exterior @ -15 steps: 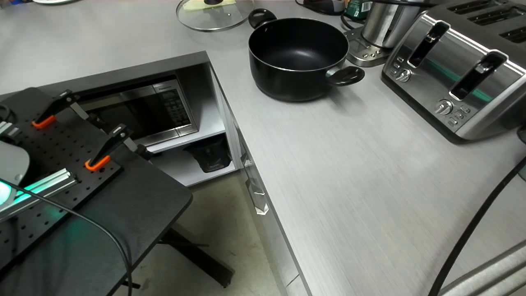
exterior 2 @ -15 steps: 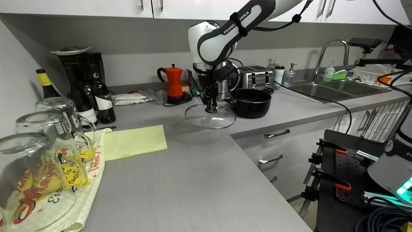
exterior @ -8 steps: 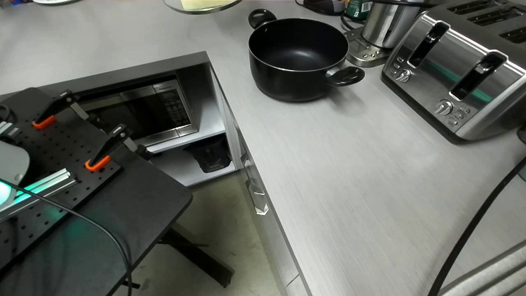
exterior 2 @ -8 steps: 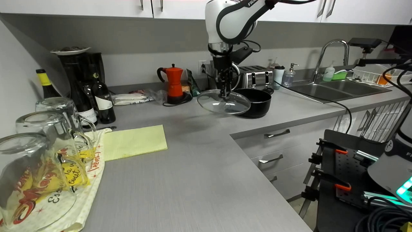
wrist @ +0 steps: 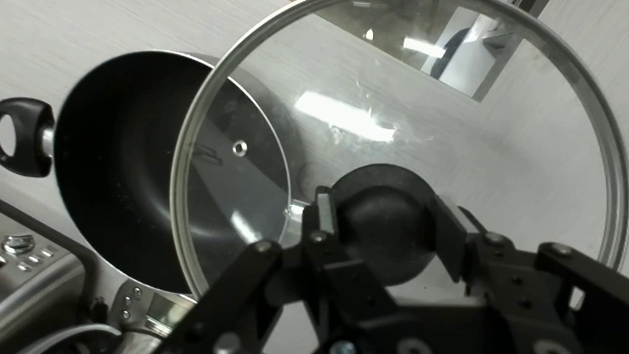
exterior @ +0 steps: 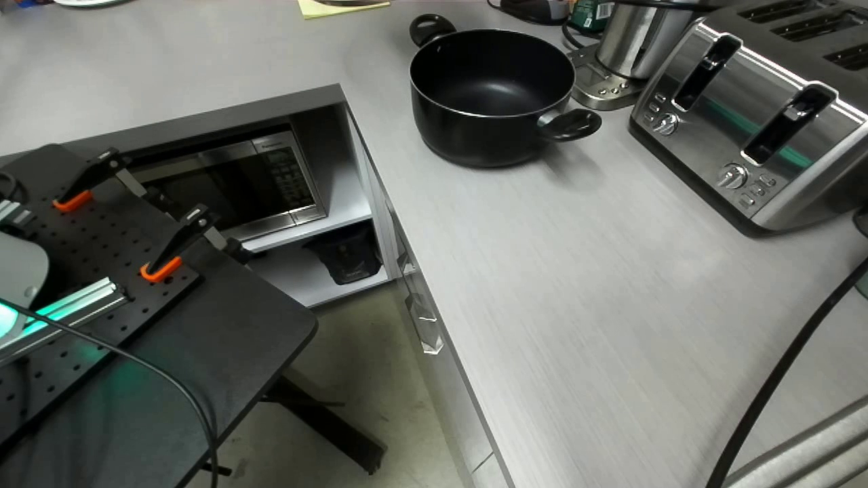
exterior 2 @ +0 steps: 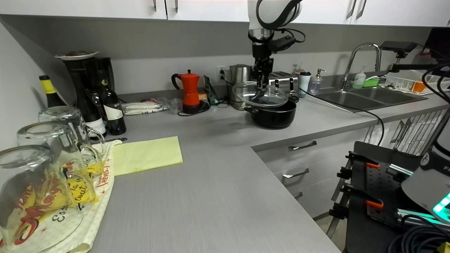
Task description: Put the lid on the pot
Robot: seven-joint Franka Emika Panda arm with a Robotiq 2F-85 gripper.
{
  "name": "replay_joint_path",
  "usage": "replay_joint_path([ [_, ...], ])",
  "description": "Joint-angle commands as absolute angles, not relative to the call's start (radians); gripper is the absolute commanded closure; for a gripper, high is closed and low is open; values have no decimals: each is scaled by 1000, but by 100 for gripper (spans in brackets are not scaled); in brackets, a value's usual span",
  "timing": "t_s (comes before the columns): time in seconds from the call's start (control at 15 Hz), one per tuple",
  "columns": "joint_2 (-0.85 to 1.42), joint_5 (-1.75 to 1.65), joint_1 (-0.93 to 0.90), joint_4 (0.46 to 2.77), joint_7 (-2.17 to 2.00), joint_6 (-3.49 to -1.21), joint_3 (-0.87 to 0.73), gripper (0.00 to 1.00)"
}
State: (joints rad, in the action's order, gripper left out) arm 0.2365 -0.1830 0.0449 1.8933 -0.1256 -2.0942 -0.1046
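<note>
— What setting?
— A grey kitchen counter (exterior 2: 197,189), spreading below your gripper (wrist: 385,221).
— And the hold?
— Your gripper's fingers (wrist: 325,214) clasp the black knob (wrist: 388,236); the clear glass lid (wrist: 422,142) hangs just beneath, raised off the counter.
— Which way next?
— The black pot (wrist: 123,147) stands lower, on your gripper's side toward the silver toaster (exterior: 753,129). In the wrist view the lid overlaps only its nearer part, so you probably need to shift that way before lowering. The pot's handles (wrist: 29,137) line up roughly outward from the gripper.
— And the pose?
— In an exterior view your arm (exterior 2: 276,14) hangs nearly straight down, its upper part cut off.
</note>
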Motion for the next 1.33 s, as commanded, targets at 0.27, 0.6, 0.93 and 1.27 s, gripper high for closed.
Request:
replay_joint_path([
  [0.27, 296, -114, 122, 1789, -170, -1977, -149, 76],
  [0.6, 400, -28, 179, 1663, -181, -1878, -175, 76],
  [0.93, 506, 32, 227, 1531, -225, -1807, -196, 76],
  [1.27, 590, 59, 258, 1425, -290, -1765, -208, 76],
])
